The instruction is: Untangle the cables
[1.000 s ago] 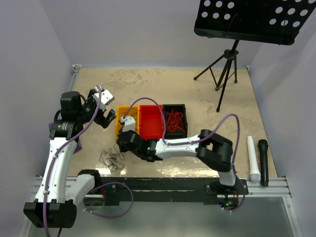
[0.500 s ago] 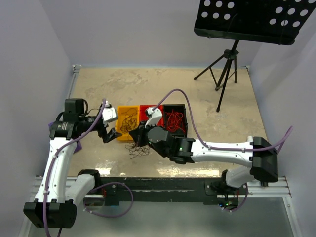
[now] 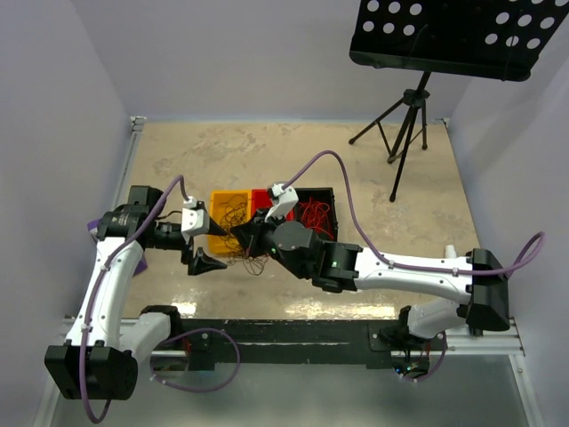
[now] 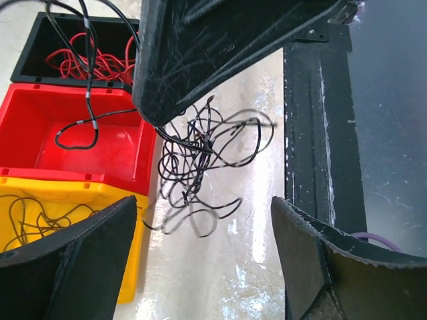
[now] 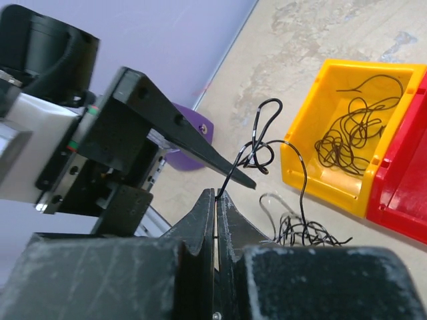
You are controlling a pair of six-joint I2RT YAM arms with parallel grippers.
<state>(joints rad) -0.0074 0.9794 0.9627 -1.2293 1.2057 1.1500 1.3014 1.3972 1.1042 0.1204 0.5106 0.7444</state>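
Observation:
My right gripper [image 5: 215, 194] is shut on one thin black cable [image 5: 267, 137], which loops up from its tips. In the top view, a tangle of black cables [image 3: 252, 263] hangs below the right gripper [image 3: 240, 238], just in front of the bins. The left wrist view has this tangle [image 4: 200, 153] dangling under a right finger [image 4: 220, 47]. My left gripper [image 3: 212, 246] stands open to the left of the tangle, its jaws wide with nothing between them [image 4: 200, 267]. More black cables [image 5: 353, 133] lie in the yellow bin [image 3: 219, 203]. Red cables [image 3: 313, 216] fill the black bin [image 3: 331, 191].
A red bin [image 4: 87, 140] sits between the yellow and black ones. A music stand [image 3: 409, 111] stands at the back right. A white tube [image 3: 456, 285] and a black one [image 3: 474, 289] lie at the right edge. The black front rail [image 4: 313, 133] runs close by.
The right gripper has carried the black tangle off the table, up and right toward the bins. The left gripper has swung down and in toward the tangle, staying open.

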